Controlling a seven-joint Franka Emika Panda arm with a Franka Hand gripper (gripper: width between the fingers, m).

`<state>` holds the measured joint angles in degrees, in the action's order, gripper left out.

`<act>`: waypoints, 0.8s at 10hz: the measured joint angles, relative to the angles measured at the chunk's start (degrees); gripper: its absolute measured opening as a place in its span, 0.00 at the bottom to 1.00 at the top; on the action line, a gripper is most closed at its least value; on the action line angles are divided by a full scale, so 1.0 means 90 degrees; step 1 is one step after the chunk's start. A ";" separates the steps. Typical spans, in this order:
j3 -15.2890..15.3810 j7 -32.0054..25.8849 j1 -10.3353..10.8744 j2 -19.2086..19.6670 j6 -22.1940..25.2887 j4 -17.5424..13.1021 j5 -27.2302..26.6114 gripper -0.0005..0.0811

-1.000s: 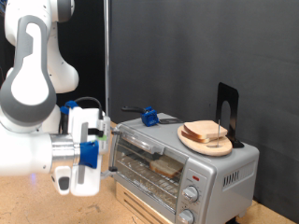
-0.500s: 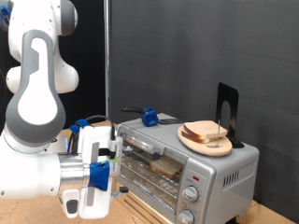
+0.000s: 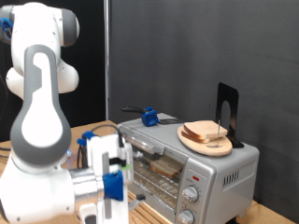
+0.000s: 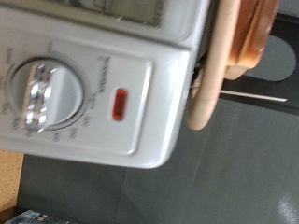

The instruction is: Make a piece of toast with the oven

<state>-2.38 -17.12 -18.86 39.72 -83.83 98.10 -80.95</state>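
Note:
The silver oven [image 3: 192, 166] stands at the exterior view's right, and its glass door looks shut. A tan slice of toast [image 3: 166, 166] lies on the rack inside. A round wooden plate [image 3: 207, 144] with two stacked bread slices [image 3: 204, 131] sits on the oven's top. My gripper [image 3: 113, 183], white with blue parts, hangs low in front of the oven's left end, with nothing seen in it. The wrist view shows the oven's control panel close up with a knob [image 4: 37, 89], a red lamp [image 4: 120, 103] and the plate's rim [image 4: 207, 79]. My fingers do not show there.
A black-handled tool [image 3: 147, 116] with a blue head lies on the oven's top at the back. A black bookend [image 3: 227, 112] stands behind the plate. More knobs [image 3: 192, 194] run down the oven's right front. A dark backdrop hangs behind, and the wooden table [image 3: 4, 146] runs to the left.
My arm has swung towards the exterior view's right and bottom, from beside the oven's left end to low in front of it. The oven, plate and bread have not moved.

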 joint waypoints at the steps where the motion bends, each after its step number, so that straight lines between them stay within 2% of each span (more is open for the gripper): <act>1: 0.0066 0.0159 0.0007 0.0311 0.0000 -0.0317 -0.0028 1.00; 4: 0.0210 0.0809 0.0032 0.1129 -0.0070 -0.1129 -0.0096 1.00; 6: 0.0224 0.0843 0.0078 0.1491 -0.0109 -0.1533 -0.0088 1.00; 8: 0.0224 0.0602 0.0127 0.1710 -0.0196 -0.1803 -0.0065 1.00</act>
<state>-0.36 -11.71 -17.72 55.12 -85.60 81.88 -81.54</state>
